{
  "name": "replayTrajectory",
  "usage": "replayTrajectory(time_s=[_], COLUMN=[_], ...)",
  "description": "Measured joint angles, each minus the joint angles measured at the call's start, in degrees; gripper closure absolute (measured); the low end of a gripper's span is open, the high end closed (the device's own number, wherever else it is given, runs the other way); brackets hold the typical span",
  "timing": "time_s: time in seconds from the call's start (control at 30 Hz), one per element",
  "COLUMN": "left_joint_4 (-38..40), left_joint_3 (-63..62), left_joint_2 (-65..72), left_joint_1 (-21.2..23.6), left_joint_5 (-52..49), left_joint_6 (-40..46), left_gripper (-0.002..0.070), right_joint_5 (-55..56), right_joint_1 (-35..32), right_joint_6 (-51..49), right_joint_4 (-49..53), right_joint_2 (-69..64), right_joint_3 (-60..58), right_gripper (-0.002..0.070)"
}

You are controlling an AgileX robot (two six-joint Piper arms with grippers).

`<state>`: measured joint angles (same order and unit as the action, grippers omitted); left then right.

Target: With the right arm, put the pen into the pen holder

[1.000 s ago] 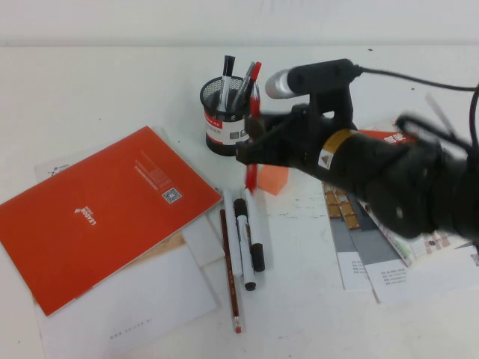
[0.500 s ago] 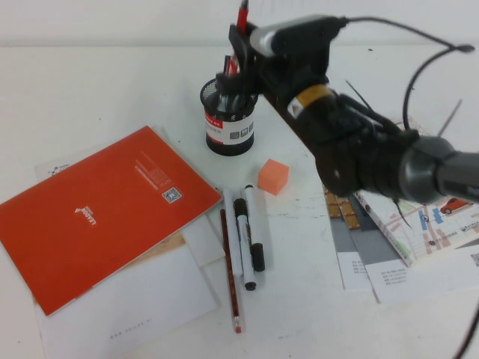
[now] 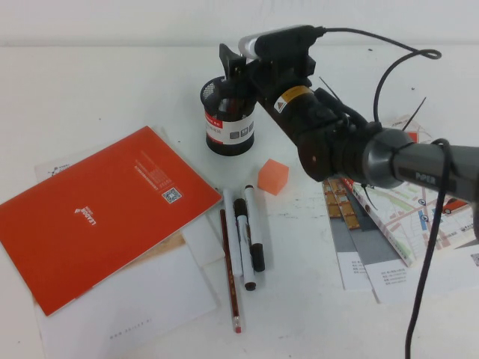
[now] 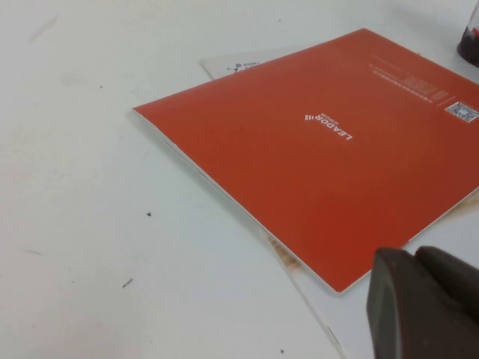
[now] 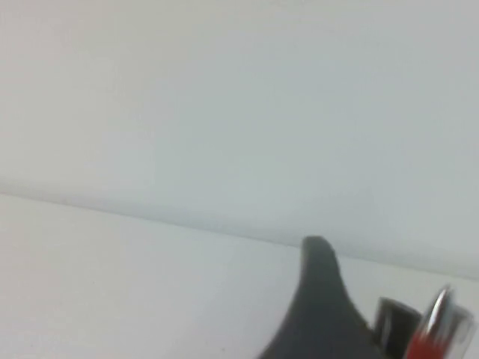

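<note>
Near edge: loose markers (image 3: pixel 251 239) and a red pencil (image 3: pixel 230 273) lying beside the orange booklet (image 3: pixel 97 209), left gripper (image 4: pixel 423 303) low over that booklet's corner, opening impossible to tell. Mid-table: orange cube (image 3: pixel 272 176) alone on bare white table (image 3: pixel 90 90). Far edge: right gripper (image 3: pixel 233 71) directly above the pen holder (image 3: pixel 228 123), fingers' spread unclear, red pen (image 5: pixel 430 340) seen beside a finger (image 5: pixel 318 314) among the holder's pens.

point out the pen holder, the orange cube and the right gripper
pen holder (image 3: pixel 230 131): high view, on its black mesh front wall.
orange cube (image 3: pixel 272 177): high view, on its top face.
right gripper (image 3: pixel 233 75): high view, at its fingertips directly over the holder's mouth.
</note>
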<state>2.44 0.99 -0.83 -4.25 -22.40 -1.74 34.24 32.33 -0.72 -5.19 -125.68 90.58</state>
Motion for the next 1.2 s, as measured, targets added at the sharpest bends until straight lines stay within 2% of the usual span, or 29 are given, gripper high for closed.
replayTrajectory(time_s=[0.07,0.1,0.2,0.27,0.33,0.43,0.57,0.87,1.0,1.2], left_joint_4=[0.0,0.0,0.0,0.0,0.0,0.0,0.0,0.0,0.0,0.0], left_joint_3=[0.0,0.0,0.0,0.0,0.0,0.0,0.0,0.0,0.0,0.0], left_joint_2=[0.0,0.0,0.0,0.0,0.0,0.0,0.0,0.0,0.0,0.0], left_joint_1=[0.0,0.0,0.0,0.0,0.0,0.0,0.0,0.0,0.0,0.0], left_joint_5=[0.0,0.0,0.0,0.0,0.0,0.0,0.0,0.0,0.0,0.0], left_joint_6=[0.0,0.0,0.0,0.0,0.0,0.0,0.0,0.0,0.0,0.0], left_gripper=[0.0678,0.0678,0.0677,0.0677,0.0678,0.0678,0.0678,0.0678,0.0678,0.0678], right_joint_5=[-1.0,-1.8,-8.2,-14.8,-20.8,-25.0,-25.1,-26.8,-32.2,-32.8], right_joint_1=[0.0,0.0,0.6,1.1,1.5,2.4,4.5,6.0,3.9,-0.1], right_joint_6=[0.0,0.0,0.0,0.0,0.0,0.1,0.2,0.3,2.3,10.0], right_joint_4=[-0.2,-0.4,-1.8,-2.1,-2.1,-0.3,2.8,0.4,-3.5,-4.2], right_joint_2=[1.0,1.7,6.8,11.5,15.9,22.8,33.9,58.0,68.6,81.3], right_joint_3=[0.0,0.0,0.0,0.0,0.0,-3.5,-14.3,-39.4,-47.3,-58.5], right_gripper=[0.0278,0.0316,0.0544,0.0622,0.0662,0.0685,0.0692,0.0695,0.0695,0.0695])
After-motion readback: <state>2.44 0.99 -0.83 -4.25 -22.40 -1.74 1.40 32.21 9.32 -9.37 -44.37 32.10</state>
